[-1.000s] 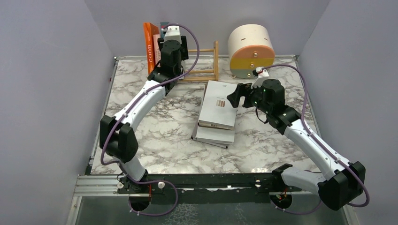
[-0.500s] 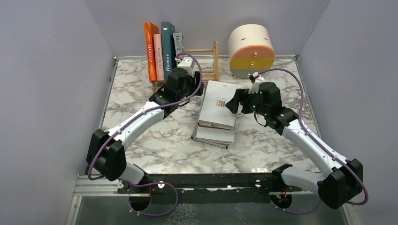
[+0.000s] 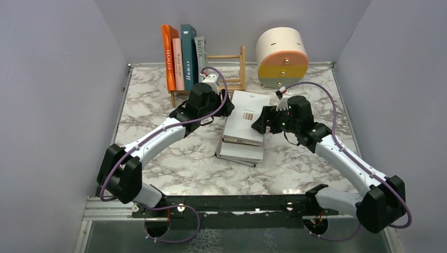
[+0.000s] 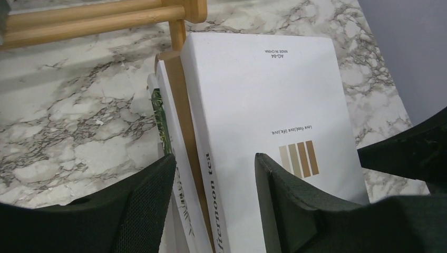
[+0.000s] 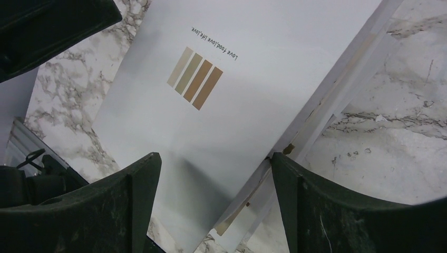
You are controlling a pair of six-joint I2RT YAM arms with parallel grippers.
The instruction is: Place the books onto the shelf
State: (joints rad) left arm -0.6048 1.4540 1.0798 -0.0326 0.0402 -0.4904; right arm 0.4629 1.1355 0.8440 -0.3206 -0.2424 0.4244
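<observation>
marble table point(image 3: 174, 158); leafy book point(image 4: 161, 121) left-wrist only

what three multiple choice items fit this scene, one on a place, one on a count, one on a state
1. Where is the white book with four tan stripes?
A: leaning on the back wall
B: on top of the stack on the table
C: on the round drawer unit

2. How many books stand upright on the shelf?
A: two
B: six
C: four

3. How do the right gripper's jaws stand?
A: open above the white book's edge
B: shut on a book's spine
C: shut on nothing

Answers:
1 B, it lies flat as the top of the pile.
2 C, the orange book, pink book, teal book and grey book stand side by side.
3 A, the right wrist view shows its fingers apart above the cover.
</observation>
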